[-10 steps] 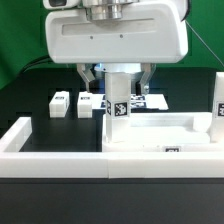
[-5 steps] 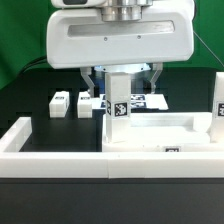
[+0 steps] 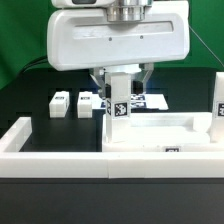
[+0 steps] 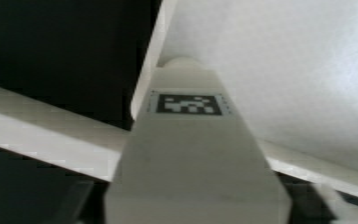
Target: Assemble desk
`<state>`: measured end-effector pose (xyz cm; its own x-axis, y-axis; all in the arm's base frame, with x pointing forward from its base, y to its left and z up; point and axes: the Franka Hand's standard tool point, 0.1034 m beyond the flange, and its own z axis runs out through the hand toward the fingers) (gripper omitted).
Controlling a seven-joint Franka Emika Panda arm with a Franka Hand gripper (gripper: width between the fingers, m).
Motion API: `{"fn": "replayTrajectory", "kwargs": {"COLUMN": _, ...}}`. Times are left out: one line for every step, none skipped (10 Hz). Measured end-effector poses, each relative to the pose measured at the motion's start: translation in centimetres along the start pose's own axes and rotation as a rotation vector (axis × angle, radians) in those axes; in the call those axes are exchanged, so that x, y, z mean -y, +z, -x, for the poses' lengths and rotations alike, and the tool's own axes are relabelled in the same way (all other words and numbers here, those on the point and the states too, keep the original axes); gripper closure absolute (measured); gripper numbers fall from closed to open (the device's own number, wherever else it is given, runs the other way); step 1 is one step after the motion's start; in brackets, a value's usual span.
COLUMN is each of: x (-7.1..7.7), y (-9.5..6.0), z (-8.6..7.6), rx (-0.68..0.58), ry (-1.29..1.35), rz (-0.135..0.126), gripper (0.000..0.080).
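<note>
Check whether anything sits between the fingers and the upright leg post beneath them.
Nothing visible does. The fingers flank the upright leg post directly, one on each side, with no part between; whether they touch it is unclear. The loose leg posts lie apart, to the exterior view's left.

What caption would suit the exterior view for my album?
Robot claw straddling an upright white leg at a corner of the tabletop.

So the upright leg post (image 3: 119, 100) stands on the tabletop's (image 3: 175, 128) corner; off to the exterior view's left, two spare leg posts (image 3: 60, 104) sit on the counter (image 3: 30, 100).
</note>
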<state>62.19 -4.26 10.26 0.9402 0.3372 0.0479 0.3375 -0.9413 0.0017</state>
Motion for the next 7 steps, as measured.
{"fn": "replayTrajectory", "kwargs": {"x": 0.00, "y": 0.00, "z": 0.00, "rx": 0.000, "ry": 0.008, "rz": 0.000, "gripper": 0.0498}}
{"fn": "replayTrajectory", "kwargs": {"x": -0.02, "y": -0.02, "z": -0.02, "rx": -0.001, "ry": 0.042, "rz": 0.000, "gripper": 0.0512}}
{"fn": "replayTrajectory", "kwargs": {"x": -0.09, "y": -0.05, "z": -0.01, "rx": -0.002, "ry": 0.091, "rz": -0.002, "gripper": 0.0512}}
{"fn": "replayTrajectory", "kwargs": {"x": -0.26, "y": -0.04, "z": 0.09, "rx": -0.007, "ry": 0.218, "rz": -0.014, "gripper": 0.0512}}
{"fn": "replayTrajectory", "kwargs": {"x": -0.48, "y": 0.01, "z": 0.26, "rx": -0.009, "ry": 0.381, "rz": -0.025, "gripper": 0.0512}}
{"fn": "replayTrajectory", "kwargs": {"x": -0.66, "y": 0.02, "z": 0.38, "rx": -0.009, "ry": 0.517, "rz": -0.031, "gripper": 0.0512}}
{"fn": "replayTrajectory", "kwargs": {"x": -0.88, "y": 0.09, "z": 0.53, "rx": -0.010, "ry": 0.666, "rz": -0.041, "gripper": 0.0512}}
